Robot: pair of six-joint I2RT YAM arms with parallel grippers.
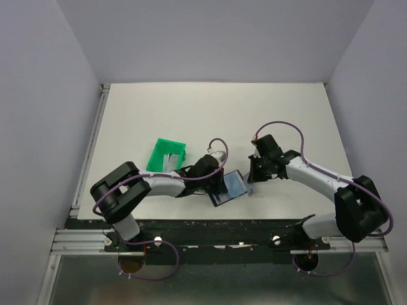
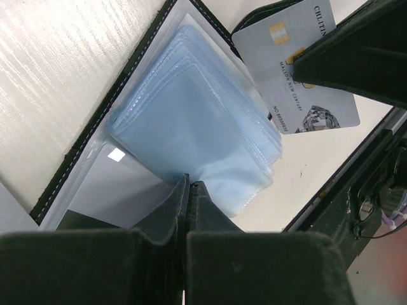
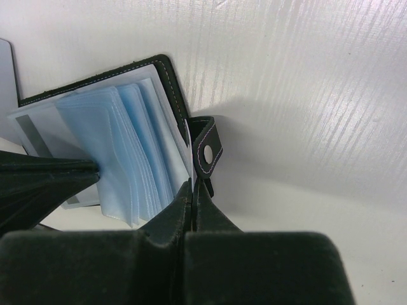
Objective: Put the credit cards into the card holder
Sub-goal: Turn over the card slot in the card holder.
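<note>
The card holder [image 1: 234, 184] lies open near the table's front edge, its pale blue plastic sleeves [image 2: 197, 121] fanned out inside the black cover [image 3: 164, 70]. My left gripper [image 1: 220, 188] is shut, and its tips [image 2: 189, 184] rest against the lower corner of the sleeves; whether a sleeve is pinched does not show. My right gripper [image 1: 252, 176] is shut on a silvery-grey credit card [image 2: 273, 70] at the holder's right edge, beside the flap with the light stud [image 3: 207, 151]. In the right wrist view that card shows only as a thin pale edge running into the right gripper [image 3: 194, 185].
A green plastic bin [image 1: 167, 155] with pale cards inside stands left of the holder, just behind the left arm. The black front rail [image 1: 222, 225] runs close below the holder. White table stretches behind, with grey walls on three sides.
</note>
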